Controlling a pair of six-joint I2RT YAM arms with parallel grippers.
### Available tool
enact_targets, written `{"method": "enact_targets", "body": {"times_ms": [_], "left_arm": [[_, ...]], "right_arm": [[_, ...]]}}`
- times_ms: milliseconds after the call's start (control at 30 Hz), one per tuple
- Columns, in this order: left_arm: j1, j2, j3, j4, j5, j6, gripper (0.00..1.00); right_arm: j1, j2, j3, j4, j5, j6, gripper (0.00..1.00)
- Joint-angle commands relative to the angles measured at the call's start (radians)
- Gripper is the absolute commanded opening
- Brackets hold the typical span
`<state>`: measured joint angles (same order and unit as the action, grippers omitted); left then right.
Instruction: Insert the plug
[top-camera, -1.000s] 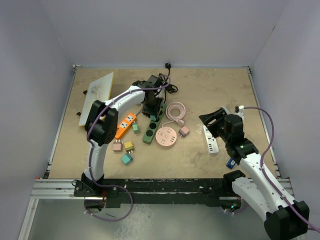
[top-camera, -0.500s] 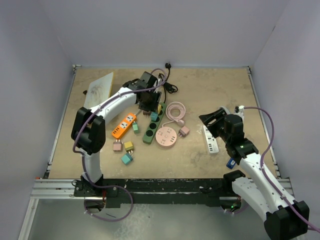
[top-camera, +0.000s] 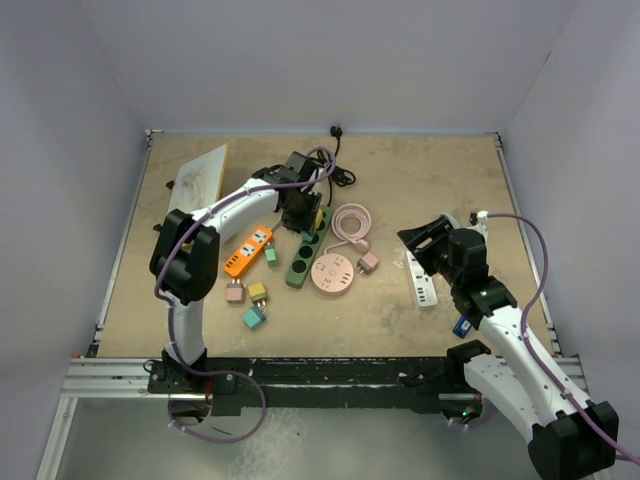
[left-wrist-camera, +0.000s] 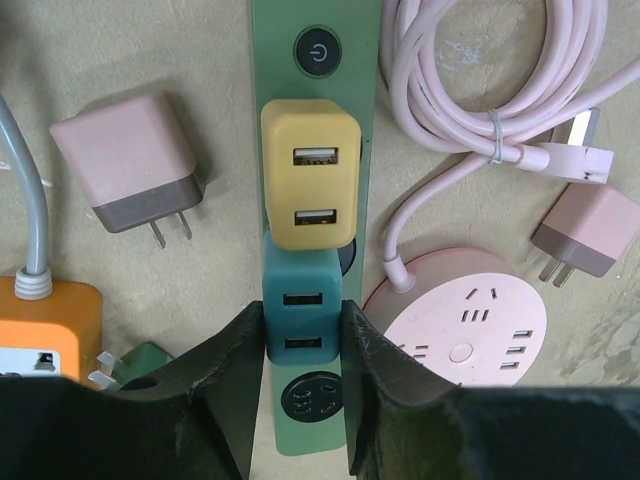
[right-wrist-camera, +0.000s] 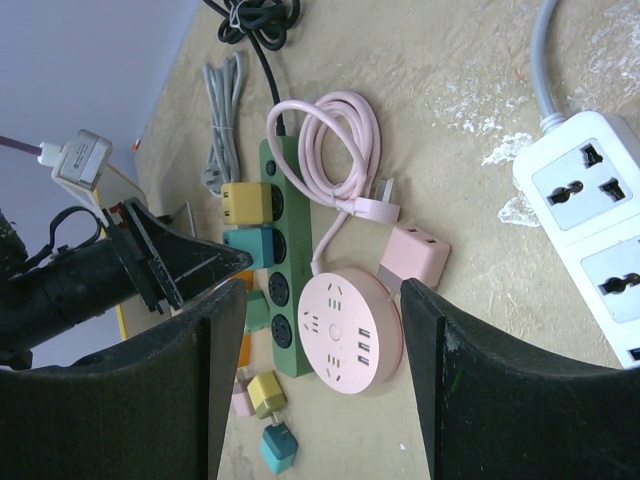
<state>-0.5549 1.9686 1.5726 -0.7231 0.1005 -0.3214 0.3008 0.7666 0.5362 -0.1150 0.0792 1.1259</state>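
Note:
A green power strip (left-wrist-camera: 316, 52) lies on the table and shows in the top view (top-camera: 300, 265) too. A yellow plug (left-wrist-camera: 308, 170) sits in it beside the power button. A teal plug (left-wrist-camera: 302, 300) sits in the socket just below it, and both also show in the right wrist view (right-wrist-camera: 247, 247). My left gripper (left-wrist-camera: 304, 345) is shut on the teal plug, one finger pressed on each side. An empty socket lies under the jaws. My right gripper (right-wrist-camera: 320, 290) is open and empty, held above the table at the right (top-camera: 425, 240).
A round pink power strip (top-camera: 335, 271) with a coiled cable and a pink adapter (top-camera: 368, 262) lie right of the green strip. An orange strip (top-camera: 250, 249) and loose plugs (top-camera: 255, 315) lie left. A white strip (top-camera: 422, 277) lies under my right gripper. A board (top-camera: 195, 190) leans at the far left.
My left arm's elbow has swung left while its gripper stayed over the green strip, shifting only slightly. The right arm has not moved.

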Motion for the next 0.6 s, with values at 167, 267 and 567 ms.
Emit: {"method": "enact_targets", "body": {"times_ms": [167, 267, 567], "left_arm": [[-0.031, 0.031, 0.038, -0.007, -0.041, 0.019, 0.08], [-0.067, 0.053, 0.023, -0.033, -0.134, 0.028, 0.0], [-0.11, 0.172, -0.084, -0.058, -0.292, 0.058, 0.0]], "right_arm": [[-0.002, 0.004, -0.004, 0.038, -0.008, 0.003, 0.65], [-0.002, 0.005, -0.003, 0.038, -0.005, 0.002, 0.65], [-0.003, 0.001, 0.004, 0.04, -0.003, 0.002, 0.65]]}}
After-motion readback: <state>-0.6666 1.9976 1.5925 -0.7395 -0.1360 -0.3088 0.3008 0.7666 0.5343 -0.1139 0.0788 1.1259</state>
